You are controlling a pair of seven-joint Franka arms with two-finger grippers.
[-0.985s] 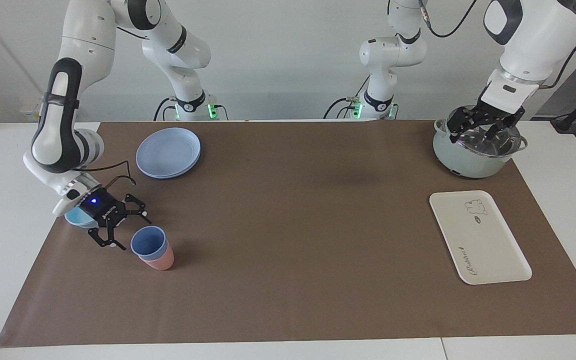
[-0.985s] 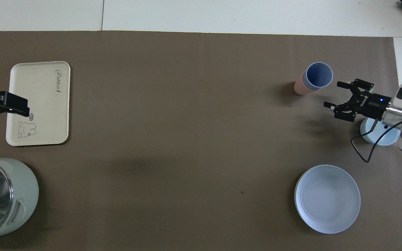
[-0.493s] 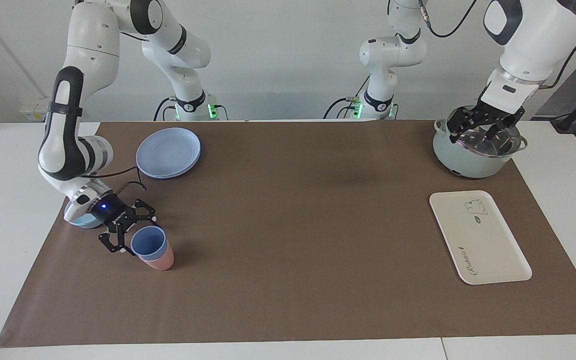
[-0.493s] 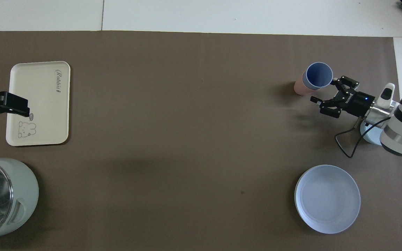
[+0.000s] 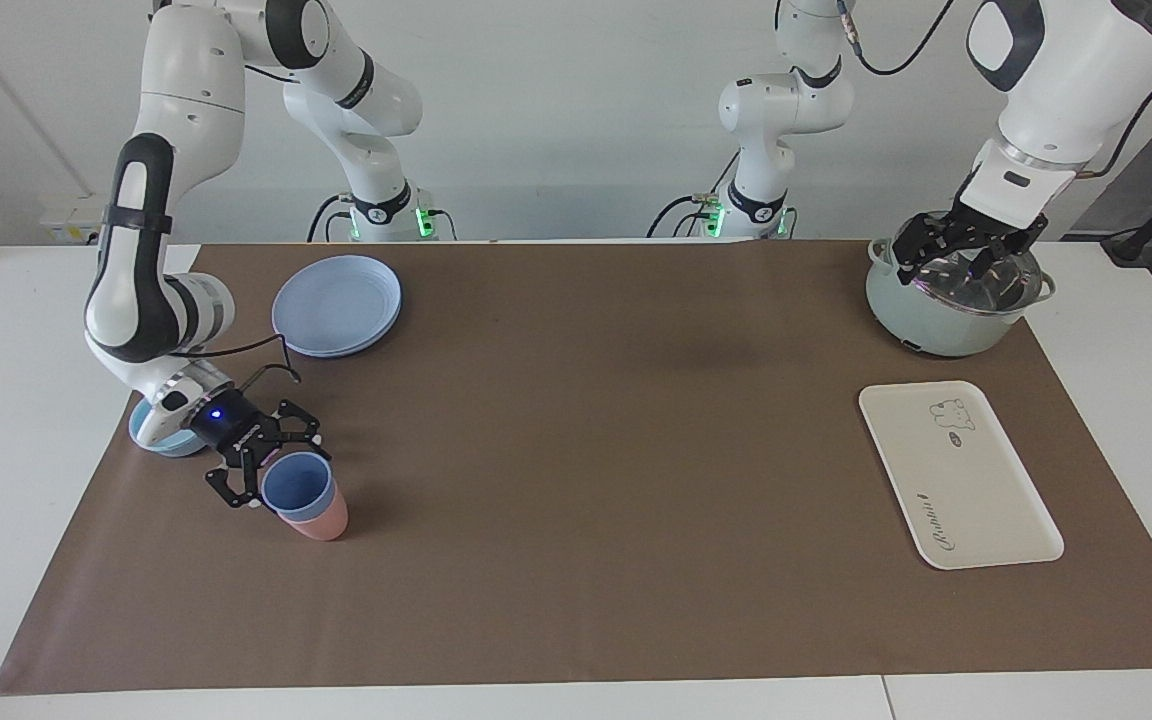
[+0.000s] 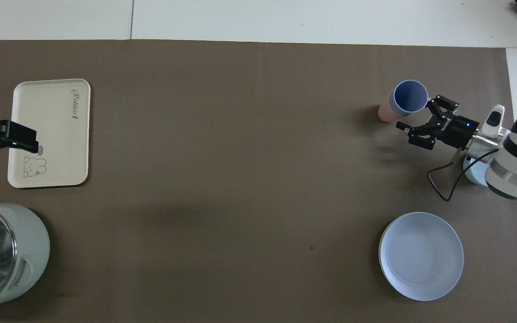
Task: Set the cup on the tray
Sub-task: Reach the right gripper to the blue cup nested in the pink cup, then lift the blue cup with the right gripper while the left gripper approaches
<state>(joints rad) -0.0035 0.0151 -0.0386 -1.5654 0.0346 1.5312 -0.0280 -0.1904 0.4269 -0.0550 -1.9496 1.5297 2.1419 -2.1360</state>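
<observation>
Brown mat over a white table, pale wall at the robots' end. Right gripper [image 5: 274,464] low beside the small periwinkle-blue plastic tumbler [image 5: 298,487], fingers apart, reaching around its rim, nothing clamped yet. Blue tumbler nested in a salmon-pink tumbler [image 5: 321,522], at the right arm's end of the table. Left gripper [image 5: 966,250] waiting high over the tray, fingers spread. Flat cream-white rectangular tray [image 5: 966,500] with bear drawing bare, well apart from the cup. Judged early: grasp, carry and placing all left.
</observation>
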